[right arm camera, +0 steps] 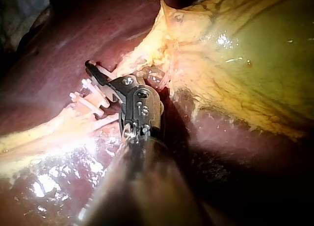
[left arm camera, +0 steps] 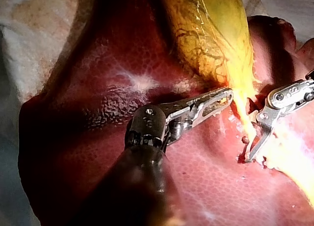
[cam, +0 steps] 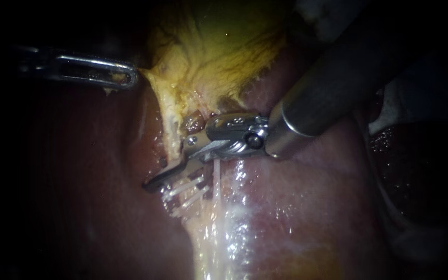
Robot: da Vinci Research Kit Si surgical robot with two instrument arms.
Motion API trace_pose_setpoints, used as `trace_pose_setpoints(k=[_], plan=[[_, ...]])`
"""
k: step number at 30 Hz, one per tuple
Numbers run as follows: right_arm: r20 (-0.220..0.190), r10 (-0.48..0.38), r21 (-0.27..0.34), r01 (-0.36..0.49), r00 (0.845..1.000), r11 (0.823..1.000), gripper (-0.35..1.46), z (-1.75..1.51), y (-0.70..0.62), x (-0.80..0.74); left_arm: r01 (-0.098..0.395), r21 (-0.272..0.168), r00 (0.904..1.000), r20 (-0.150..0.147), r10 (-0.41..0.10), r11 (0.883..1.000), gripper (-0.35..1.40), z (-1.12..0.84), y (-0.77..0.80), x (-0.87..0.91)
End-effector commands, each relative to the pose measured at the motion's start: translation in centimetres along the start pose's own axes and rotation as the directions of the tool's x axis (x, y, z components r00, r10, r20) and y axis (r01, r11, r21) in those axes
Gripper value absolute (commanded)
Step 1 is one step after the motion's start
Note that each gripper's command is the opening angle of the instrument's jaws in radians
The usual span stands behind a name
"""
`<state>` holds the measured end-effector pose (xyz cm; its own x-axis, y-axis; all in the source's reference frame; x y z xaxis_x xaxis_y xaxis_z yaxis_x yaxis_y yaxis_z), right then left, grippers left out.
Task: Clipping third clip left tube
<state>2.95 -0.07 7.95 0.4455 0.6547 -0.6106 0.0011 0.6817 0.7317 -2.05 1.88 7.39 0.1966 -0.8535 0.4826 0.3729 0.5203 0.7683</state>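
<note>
yellow gallbladder (cam: 219, 46) pinched by left instrument (cam: 128, 78), right instrument (cam: 154, 185) seemingly agape at clips (cam: 185, 187)

Right instrument (cam: 156, 181) (dark shaft (cam: 338, 78), silvery wrist (cam: 234, 137))

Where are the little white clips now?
In the endoscope view, left of centre: the white clips sit on the pale tube beneath the tip of the right instrument.

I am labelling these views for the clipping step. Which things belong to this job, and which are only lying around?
For the job: right instrument, clipped tube, white clips on it, left instrument with jaws shut on the gallbladder.
Only around: liver, white cloth beside it.
</note>
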Motion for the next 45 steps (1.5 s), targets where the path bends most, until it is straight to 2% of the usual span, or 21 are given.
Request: trace_pose_setpoints(k=[1, 16, 30, 45], plan=[[-0.003, -0.002, 0.006, 0.002, 1.0, 1.0, 0.6, 0.0, 0.0, 0.0, 0.0, 0.0, 1.0, 0.0, 0.0, 1.0, -0.35, 0.0, 0.0, 0.0], [-0.003, -0.013, 0.033, 0.013, 1.0, 0.999, 0.6, -0.27, 0.16, -0.15, 0.0, 0.001, 1.0, 0.0, 0.0, 1.0, -0.35, -0.01, 0.0, 0.0], [0.044, -0.029, 0.15, 0.022, 0.999, 0.988, 0.58, -0.48, 0.13, -0.27, 0.0, 0.001, 1.0, 0.0, 0.0, 1.0, -0.35, -0.01, 0.0, 0.0], [0.051, -0.025, 0.165, 0.017, 0.998, 0.986, 0.57, -0.6, 0.11, -0.34, 0.0, 0.001, 1.0, 0.0, 0.0, 1.0, -0.35, -0.01, 0.0, 0.0]])
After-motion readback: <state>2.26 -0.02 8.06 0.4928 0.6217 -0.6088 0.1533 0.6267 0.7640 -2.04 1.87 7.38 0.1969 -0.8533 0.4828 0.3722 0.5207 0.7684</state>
